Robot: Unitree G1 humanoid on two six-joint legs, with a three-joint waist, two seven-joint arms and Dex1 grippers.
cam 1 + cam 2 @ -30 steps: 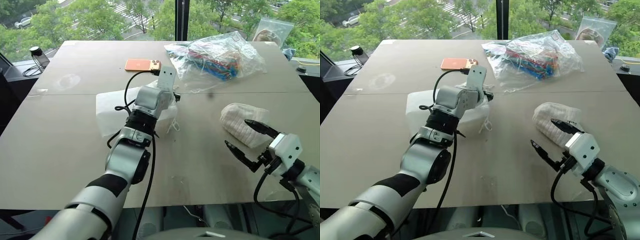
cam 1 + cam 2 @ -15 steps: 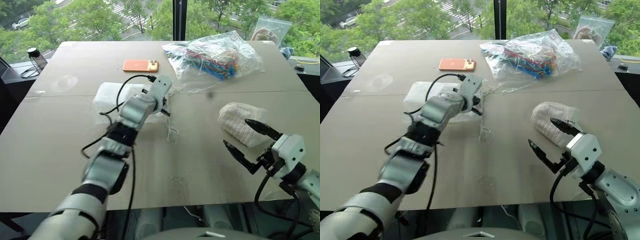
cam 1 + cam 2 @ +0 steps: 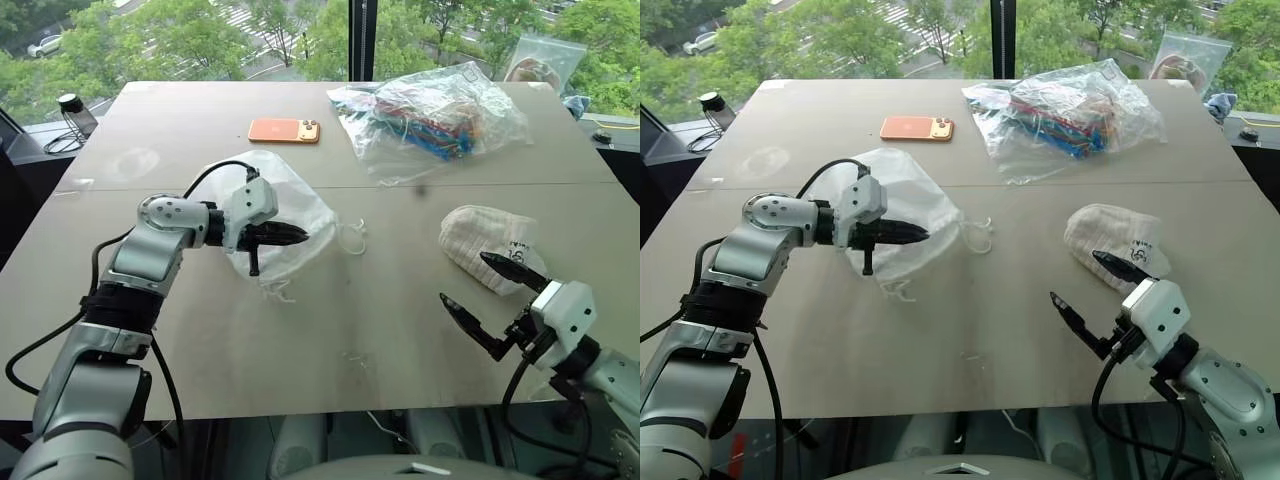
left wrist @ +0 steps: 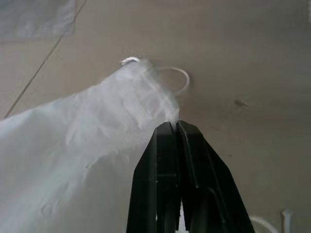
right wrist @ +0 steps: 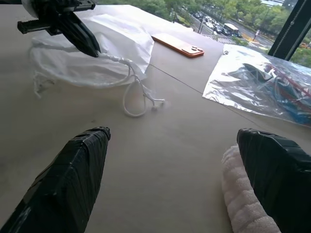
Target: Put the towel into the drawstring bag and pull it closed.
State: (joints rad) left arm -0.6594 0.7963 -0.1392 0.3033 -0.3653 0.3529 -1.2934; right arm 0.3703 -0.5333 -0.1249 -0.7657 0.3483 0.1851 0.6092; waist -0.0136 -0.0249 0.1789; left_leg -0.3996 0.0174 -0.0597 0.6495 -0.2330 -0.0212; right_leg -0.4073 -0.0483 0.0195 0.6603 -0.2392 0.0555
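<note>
The drawstring bag [image 3: 285, 205], a thin white pouch, lies bunched left of the table's centre, its cords [image 3: 352, 238] trailing to the right. My left gripper [image 3: 303, 236] points right across the bag, shut on the fabric near its neck. In the left wrist view the closed fingertips [image 4: 167, 127] pinch the bag's edge [image 4: 146, 97]. The towel [image 3: 488, 243], a cream ribbed bundle with a small dark logo, rests at the right. My right gripper [image 3: 463, 278] hovers open just in front of the towel, holding nothing; one finger [image 5: 274, 165] stands above the towel [image 5: 243, 204].
An orange phone [image 3: 285, 130] lies at the back centre. A clear plastic bag of colourful items [image 3: 430, 115] sits behind the towel, and another plastic bag [image 3: 545, 60] is at the far right corner. A small dark object with a cable [image 3: 72, 112] stands beyond the table's left edge.
My left arm has swung out to the left and drawn back, its gripper closing on the bag and pulling it up into a bunched shape. The right gripper has stayed about where it was.
</note>
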